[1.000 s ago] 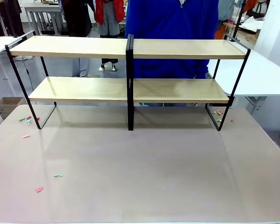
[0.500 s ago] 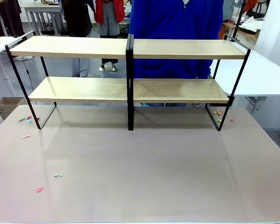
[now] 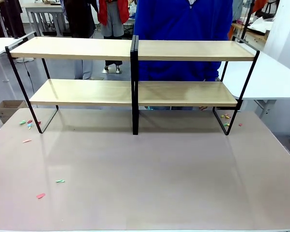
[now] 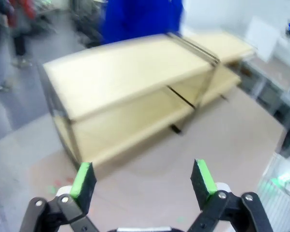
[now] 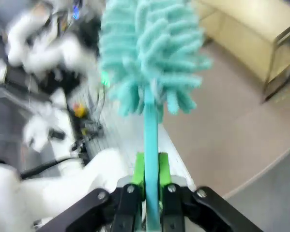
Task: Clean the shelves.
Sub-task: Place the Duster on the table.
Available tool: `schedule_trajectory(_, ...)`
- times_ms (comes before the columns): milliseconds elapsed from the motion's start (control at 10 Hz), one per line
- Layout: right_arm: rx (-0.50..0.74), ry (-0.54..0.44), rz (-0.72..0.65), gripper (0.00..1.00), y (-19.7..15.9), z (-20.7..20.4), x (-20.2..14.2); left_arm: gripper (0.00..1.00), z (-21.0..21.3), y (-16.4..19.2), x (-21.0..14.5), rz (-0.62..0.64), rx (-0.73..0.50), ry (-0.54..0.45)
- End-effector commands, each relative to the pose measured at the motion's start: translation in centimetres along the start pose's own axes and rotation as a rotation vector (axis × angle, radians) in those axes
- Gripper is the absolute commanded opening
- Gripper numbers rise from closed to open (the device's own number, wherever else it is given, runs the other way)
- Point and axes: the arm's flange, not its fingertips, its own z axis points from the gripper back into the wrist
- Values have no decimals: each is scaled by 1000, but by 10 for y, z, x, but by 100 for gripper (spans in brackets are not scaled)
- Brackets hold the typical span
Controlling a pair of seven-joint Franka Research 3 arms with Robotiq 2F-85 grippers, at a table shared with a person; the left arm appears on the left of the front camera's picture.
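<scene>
Paper scraps (image 3: 29, 124), pink and green, are scattered on the table (image 3: 149, 179) at its left edge. The shelves (image 3: 133, 72), two light-wood boards in a black frame, are set across the far half of the table, both boards bare. A person in a blue top (image 3: 181, 29) is placed just behind them. More scraps (image 3: 226, 117) are seen by the right foot.

Left gripper (image 4: 144, 181): fingers held wide apart, nothing between them.

Right gripper (image 5: 151, 174): pads clamped on the handle of a teal microfibre duster (image 5: 149, 53).
</scene>
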Motion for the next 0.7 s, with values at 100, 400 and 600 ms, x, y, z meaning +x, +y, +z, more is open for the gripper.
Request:
schedule_trajectory(100,402,432,68,12,-41,-74,-15,100,-36,-18,-52,219,-538,524)
schedule_trajectory(400,336,464,-83,12,-76,-177,-49,100,-94,-48,-143,428,-725,744)
schedule_trajectory(600,347,425,-244,12,-136,-249,-64,100,-133,-47,-188,732,-943,489)
